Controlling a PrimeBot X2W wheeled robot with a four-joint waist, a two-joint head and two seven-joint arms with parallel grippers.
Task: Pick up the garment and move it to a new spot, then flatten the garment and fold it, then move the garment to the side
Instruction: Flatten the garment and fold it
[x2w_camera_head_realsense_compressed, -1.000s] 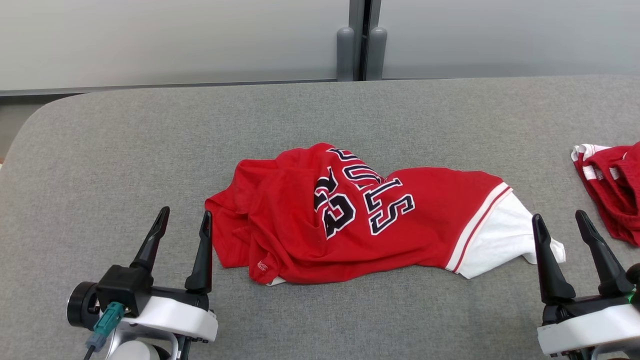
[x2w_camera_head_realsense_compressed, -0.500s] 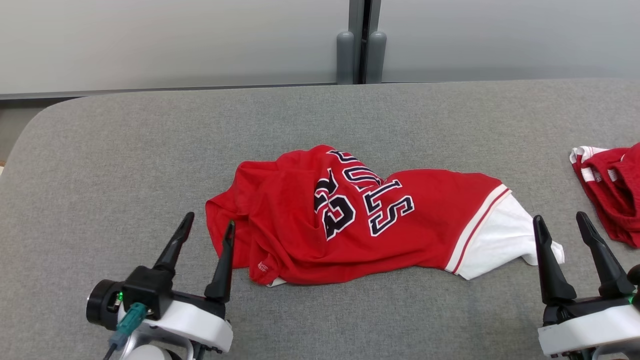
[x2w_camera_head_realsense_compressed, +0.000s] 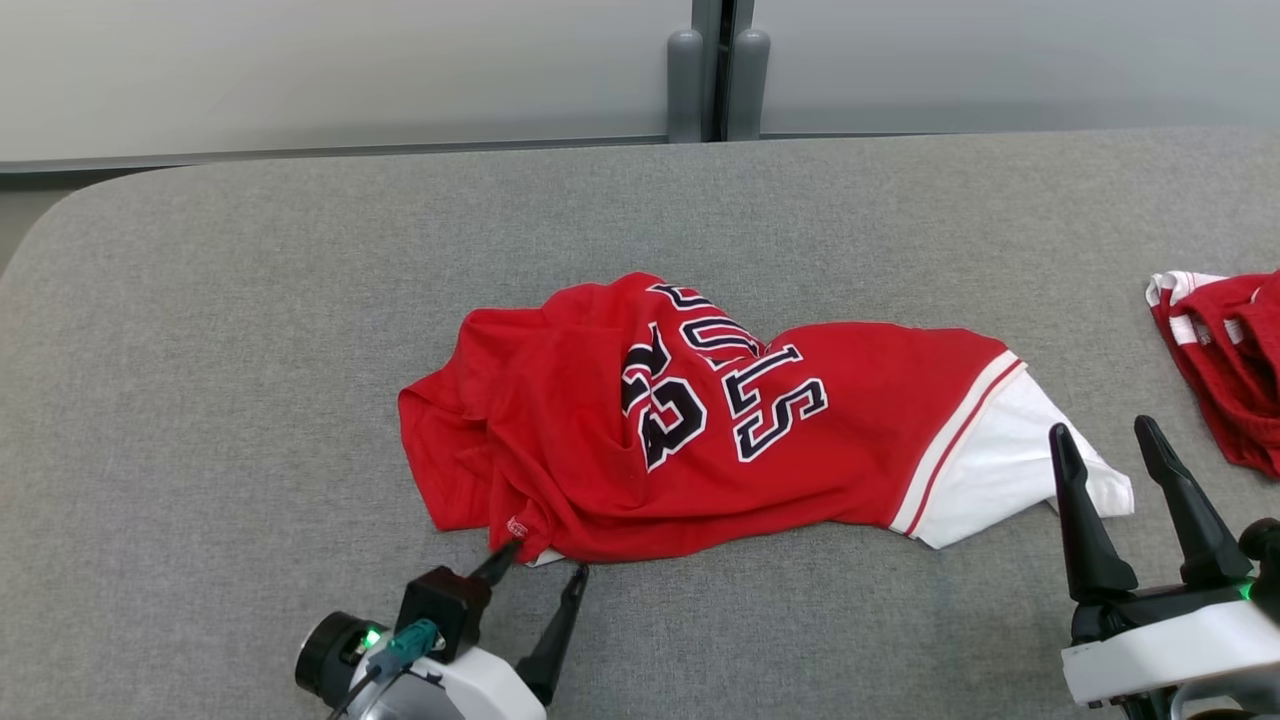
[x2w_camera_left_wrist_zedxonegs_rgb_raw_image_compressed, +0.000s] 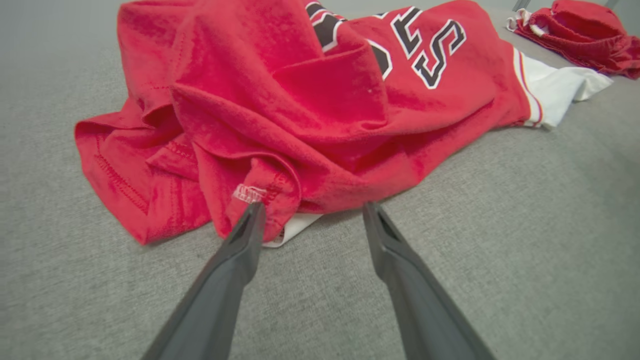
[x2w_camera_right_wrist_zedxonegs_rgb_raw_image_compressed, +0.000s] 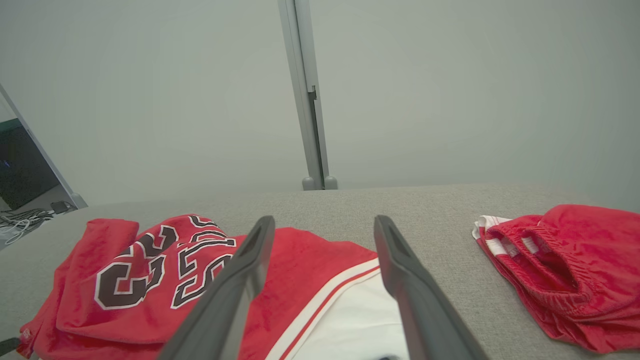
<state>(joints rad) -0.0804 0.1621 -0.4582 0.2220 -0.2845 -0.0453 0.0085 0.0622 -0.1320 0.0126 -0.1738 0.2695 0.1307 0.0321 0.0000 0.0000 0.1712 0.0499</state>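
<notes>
The garment (x2w_camera_head_realsense_compressed: 700, 420) is a red jersey with dark lettering and a white end, lying crumpled in the middle of the grey table (x2w_camera_head_realsense_compressed: 250, 350). My left gripper (x2w_camera_head_realsense_compressed: 545, 562) is open and low at its near hem. In the left wrist view the gripper (x2w_camera_left_wrist_zedxonegs_rgb_raw_image_compressed: 314, 207) straddles the folded edge of the garment (x2w_camera_left_wrist_zedxonegs_rgb_raw_image_compressed: 310, 100), and its left fingertip (x2w_camera_left_wrist_zedxonegs_rgb_raw_image_compressed: 252, 220) sits right at a small label on the hem. My right gripper (x2w_camera_head_realsense_compressed: 1100, 428) stands open just in front of the white end, holding nothing. In the right wrist view, that gripper (x2w_camera_right_wrist_zedxonegs_rgb_raw_image_compressed: 325, 220) looks over the garment (x2w_camera_right_wrist_zedxonegs_rgb_raw_image_compressed: 150, 280).
A second red piece of clothing with white stripes (x2w_camera_head_realsense_compressed: 1225, 350) lies bunched at the table's right edge, also seen in the right wrist view (x2w_camera_right_wrist_zedxonegs_rgb_raw_image_compressed: 560, 265). Pale wall panels with a grey post (x2w_camera_head_realsense_compressed: 710, 70) stand behind the table. Bare grey surface stretches to the left and back.
My left gripper has swung right and down, from beside the garment's left edge to its near hem. The head view has shifted slightly. The right gripper has barely moved.
</notes>
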